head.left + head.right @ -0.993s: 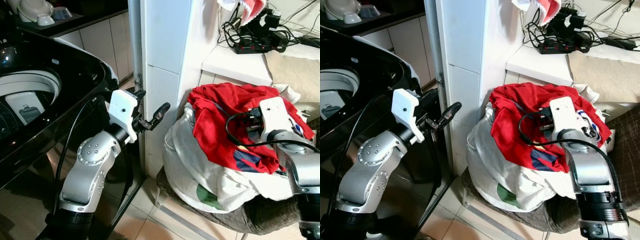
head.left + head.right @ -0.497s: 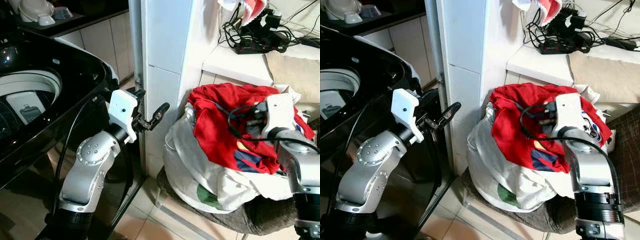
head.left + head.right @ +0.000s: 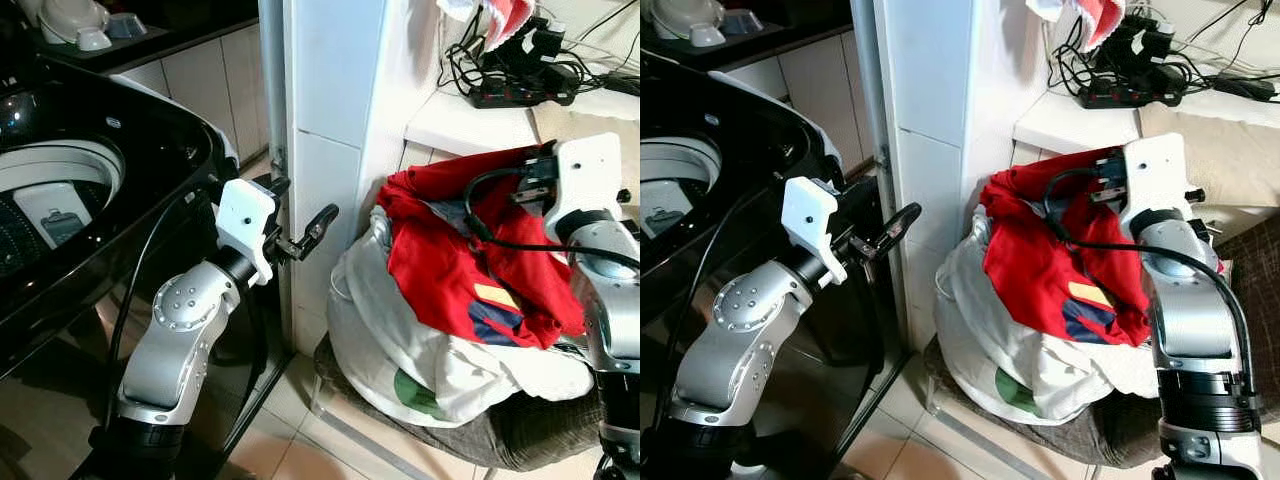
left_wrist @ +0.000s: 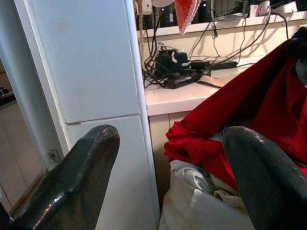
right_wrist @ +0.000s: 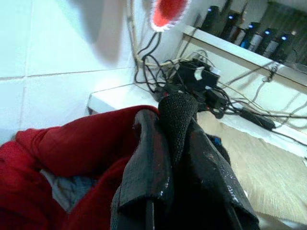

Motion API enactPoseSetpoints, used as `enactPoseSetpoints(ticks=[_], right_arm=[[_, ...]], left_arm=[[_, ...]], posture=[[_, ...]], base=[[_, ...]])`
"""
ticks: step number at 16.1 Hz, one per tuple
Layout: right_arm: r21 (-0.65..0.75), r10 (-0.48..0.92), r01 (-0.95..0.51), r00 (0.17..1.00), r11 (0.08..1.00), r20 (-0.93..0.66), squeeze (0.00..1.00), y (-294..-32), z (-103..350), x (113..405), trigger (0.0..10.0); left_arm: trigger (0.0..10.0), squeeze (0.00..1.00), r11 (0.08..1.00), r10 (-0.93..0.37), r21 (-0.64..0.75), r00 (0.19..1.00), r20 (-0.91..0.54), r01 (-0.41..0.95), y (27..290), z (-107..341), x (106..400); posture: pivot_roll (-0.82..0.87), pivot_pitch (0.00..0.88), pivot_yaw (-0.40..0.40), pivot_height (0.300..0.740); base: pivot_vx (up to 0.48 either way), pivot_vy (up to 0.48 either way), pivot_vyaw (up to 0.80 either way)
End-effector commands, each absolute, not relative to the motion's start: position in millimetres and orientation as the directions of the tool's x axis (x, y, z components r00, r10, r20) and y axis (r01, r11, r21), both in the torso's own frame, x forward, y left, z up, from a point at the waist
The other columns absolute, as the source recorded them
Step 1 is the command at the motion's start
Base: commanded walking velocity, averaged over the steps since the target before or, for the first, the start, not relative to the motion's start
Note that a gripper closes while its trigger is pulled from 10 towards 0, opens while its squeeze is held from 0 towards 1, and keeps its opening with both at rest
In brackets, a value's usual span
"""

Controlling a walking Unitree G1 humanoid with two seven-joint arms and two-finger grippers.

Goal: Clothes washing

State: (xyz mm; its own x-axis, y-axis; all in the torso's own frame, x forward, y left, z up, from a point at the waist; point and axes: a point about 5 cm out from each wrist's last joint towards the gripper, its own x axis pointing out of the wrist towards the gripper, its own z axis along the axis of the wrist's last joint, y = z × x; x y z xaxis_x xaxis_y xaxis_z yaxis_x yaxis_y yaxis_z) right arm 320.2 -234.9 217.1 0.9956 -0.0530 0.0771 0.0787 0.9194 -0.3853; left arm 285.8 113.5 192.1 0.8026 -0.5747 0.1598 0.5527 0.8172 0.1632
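Observation:
A red garment (image 3: 450, 270) lies on top of a heap of clothes in a white bag (image 3: 380, 340) on a chair. My right gripper (image 5: 165, 112) is shut on a fold of this red cloth and holds it lifted above the heap, so the cloth hangs stretched from the fingers. The right wrist (image 3: 585, 175) is up beside the white ledge. My left gripper (image 3: 305, 200) hovers open and holds nothing, between the black top-loading washing machine (image 3: 120, 150) and the heap. The machine's lid is up and its drum opening (image 3: 50, 190) shows at the far left.
A white tiled pillar (image 3: 330, 100) stands between the machine and the chair, close behind the left gripper. A ledge (image 3: 470, 120) above the heap carries a power strip and tangled cables (image 3: 510, 85). The chair's grey seat (image 3: 520, 440) sits on a tiled floor.
My right gripper has risen with the red garment, pulling it up off the heap. The left arm has not moved.

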Motion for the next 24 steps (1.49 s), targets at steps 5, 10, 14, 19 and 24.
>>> enactPoseSetpoints(ticks=[5, 10, 14, 19, 24], right_arm=[[-0.4, -0.124, 0.03, 0.969, 0.916, -0.212, 1.0, -246, 169, 312, 10.0], [-0.381, -0.152, 0.067, 0.969, 0.922, -0.197, 1.0, -249, 169, 311, 10.0], [-0.11, -0.118, 0.103, 0.983, 0.989, -0.142, 1.0, -243, 167, 314, 10.0], [0.075, -0.073, 0.086, 0.983, 0.993, -0.166, 0.0, -239, 149, 316, 1.4], [-0.092, -0.085, 0.07, 0.982, 0.993, -0.169, 0.0, -240, 143, 312, 10.0]], left_arm=[[10.0, 0.0, 0.799, -0.598, 0.18, 0.789, 0.142, 0.574, 109, 189, 285], [10.0, 0.0, 0.796, -0.602, 0.184, 0.786, 0.139, 0.577, 109, 190, 285], [10.0, 0.0, 0.793, -0.605, 0.193, 0.784, 0.138, 0.578, 109, 191, 285], [10.0, 0.0, 0.759, -0.649, 0.181, 0.75, 0.128, 0.625, 106, 191, 283], [10.0, 0.0, 0.619, -0.784, 0.071, 0.611, 0.108, 0.782, 93, 187, 263]], posture=[[-0.03, 0.0, -0.008, 0.74], [-0.03, 0.0, -0.003, 0.74], [-0.03, 0.0, -0.004, 0.74], [-0.03, 0.0, -0.002, 0.74], [-0.02, 0.0, -0.002, 0.74]], base=[[0.0, 0.0, 0.0], [0.0, 0.0, 0.0], [0.0, 0.0, 0.0], [0.0, 0.0, 0.0], [0.0, 0.0, 0.0]])
